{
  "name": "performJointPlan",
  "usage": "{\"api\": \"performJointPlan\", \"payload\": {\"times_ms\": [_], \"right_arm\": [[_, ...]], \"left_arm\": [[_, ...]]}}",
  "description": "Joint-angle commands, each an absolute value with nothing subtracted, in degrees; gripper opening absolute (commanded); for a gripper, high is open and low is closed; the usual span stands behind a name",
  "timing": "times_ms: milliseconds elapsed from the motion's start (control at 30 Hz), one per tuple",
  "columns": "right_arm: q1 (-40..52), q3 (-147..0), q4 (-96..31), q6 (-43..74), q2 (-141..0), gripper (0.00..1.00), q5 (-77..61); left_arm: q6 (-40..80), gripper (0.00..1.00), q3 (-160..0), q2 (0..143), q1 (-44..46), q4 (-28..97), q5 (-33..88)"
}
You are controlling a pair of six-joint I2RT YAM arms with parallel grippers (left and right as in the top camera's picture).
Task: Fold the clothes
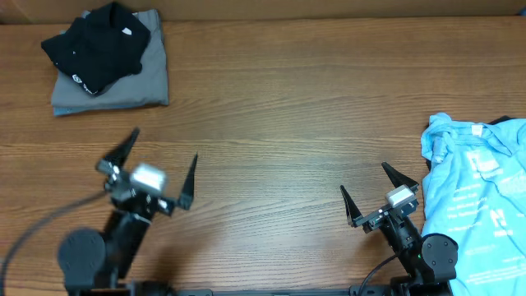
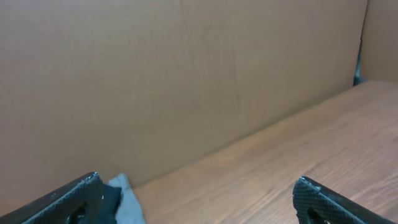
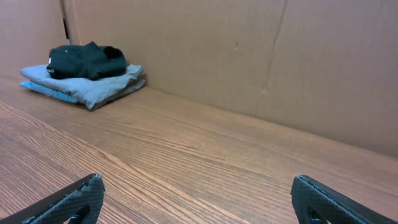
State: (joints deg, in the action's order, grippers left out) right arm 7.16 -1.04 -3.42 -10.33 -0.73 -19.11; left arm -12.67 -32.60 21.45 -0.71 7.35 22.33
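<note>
A folded black shirt (image 1: 97, 45) with small white logos lies on a folded grey garment (image 1: 140, 82) at the table's far left corner; the stack also shows in the right wrist view as the black shirt (image 3: 87, 61) on grey cloth (image 3: 99, 87). A light blue printed tee (image 1: 481, 205) lies spread, unfolded, at the right edge. My left gripper (image 1: 163, 168) hovers open over bare wood in front of the stack, nothing between its fingers. My right gripper (image 1: 368, 191) stands open just left of the blue tee, holding nothing.
A brown cardboard wall (image 3: 249, 56) runs along the table's far edge. Bare wooden tabletop (image 1: 279, 123) stretches between the stack and the blue tee. A black cable (image 1: 33, 230) trails from the left arm toward the front left.
</note>
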Motion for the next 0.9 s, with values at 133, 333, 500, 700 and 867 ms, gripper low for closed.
{"api": "performJointPlan", "payload": {"times_ms": [133,333,500,700,867], "right_arm": [[7.2,-0.4,-3.1,-10.1,-0.2,1.00,-19.2],[7.2,-0.4,-3.1,-10.1,-0.2,1.00,-19.2],[7.2,-0.4,-3.1,-10.1,-0.2,1.00,-19.2],[7.2,-0.4,-3.1,-10.1,-0.2,1.00,-19.2],[7.2,-0.4,-3.1,-10.1,-0.2,1.00,-19.2]], "left_arm": [[-17.3,1.00,-14.8,5.2,-0.4,-3.0,21.8],[-17.8,1.00,-7.7,0.2,-0.4,-6.0,21.6],[-17.8,1.00,-0.7,0.2,-0.3,-10.3,20.8],[-17.8,1.00,-0.3,0.2,-0.3,2.1,21.0],[-17.8,1.00,-0.3,0.2,-0.3,2.6,21.0]]}}
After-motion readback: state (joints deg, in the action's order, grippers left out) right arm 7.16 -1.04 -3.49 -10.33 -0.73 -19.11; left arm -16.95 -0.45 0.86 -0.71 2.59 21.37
